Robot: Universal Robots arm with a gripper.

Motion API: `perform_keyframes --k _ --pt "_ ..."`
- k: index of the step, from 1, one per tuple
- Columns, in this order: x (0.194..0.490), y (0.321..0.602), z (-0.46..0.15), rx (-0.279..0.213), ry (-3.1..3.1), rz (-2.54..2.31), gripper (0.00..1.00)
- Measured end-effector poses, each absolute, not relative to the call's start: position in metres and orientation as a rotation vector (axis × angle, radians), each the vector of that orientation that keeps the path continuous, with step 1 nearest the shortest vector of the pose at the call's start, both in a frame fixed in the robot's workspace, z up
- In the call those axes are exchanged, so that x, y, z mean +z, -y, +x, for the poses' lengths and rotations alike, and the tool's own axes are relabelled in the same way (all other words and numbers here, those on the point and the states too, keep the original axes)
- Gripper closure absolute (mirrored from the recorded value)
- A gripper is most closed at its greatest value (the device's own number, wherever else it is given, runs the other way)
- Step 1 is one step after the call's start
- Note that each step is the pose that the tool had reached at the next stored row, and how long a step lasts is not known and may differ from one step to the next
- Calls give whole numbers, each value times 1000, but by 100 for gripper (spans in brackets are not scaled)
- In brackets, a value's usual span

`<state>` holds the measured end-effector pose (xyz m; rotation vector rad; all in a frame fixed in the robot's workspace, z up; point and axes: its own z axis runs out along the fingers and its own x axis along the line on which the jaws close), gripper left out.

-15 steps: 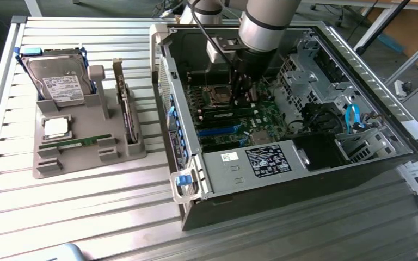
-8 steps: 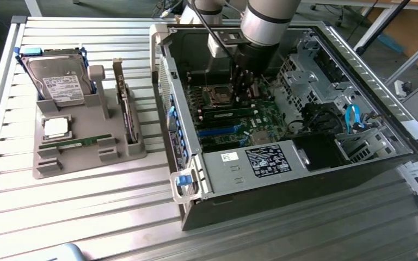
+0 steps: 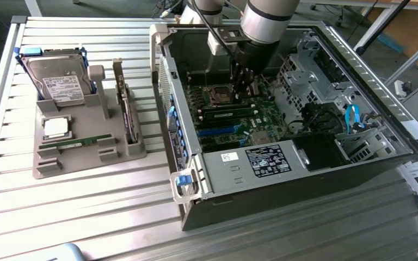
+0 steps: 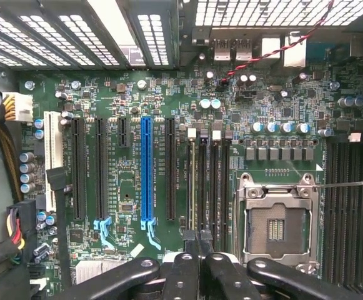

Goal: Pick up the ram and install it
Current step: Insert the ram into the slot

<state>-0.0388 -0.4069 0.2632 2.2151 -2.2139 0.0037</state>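
Hand (image 4: 197,247) shut, seemingly above seated ram (image 4: 191,181)

Labels on hard drive (image 3: 62,87) & PC case (image 3: 267,161) present, text too small to read.

Ribbed bare-metal table (image 3: 85,217) — matt grey plastic tray (image 3: 85,157), glossy green motherboard (image 4: 281,119).

Your exterior view looks down at an angle from above and to one side of the open computer case (image 3: 282,136), far enough back to take in the slatted worktop (image 3: 85,206) around it. Your wrist view sits inside the case, facing the motherboard (image 4: 169,156) squarely at close range, with the gripper (image 4: 200,250) at the frame edge. Both views share the motherboard.
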Motion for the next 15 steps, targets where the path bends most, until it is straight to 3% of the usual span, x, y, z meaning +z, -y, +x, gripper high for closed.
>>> perform_keyframes --k 15 --pt "286 407 -39 4 2214 2215 89"
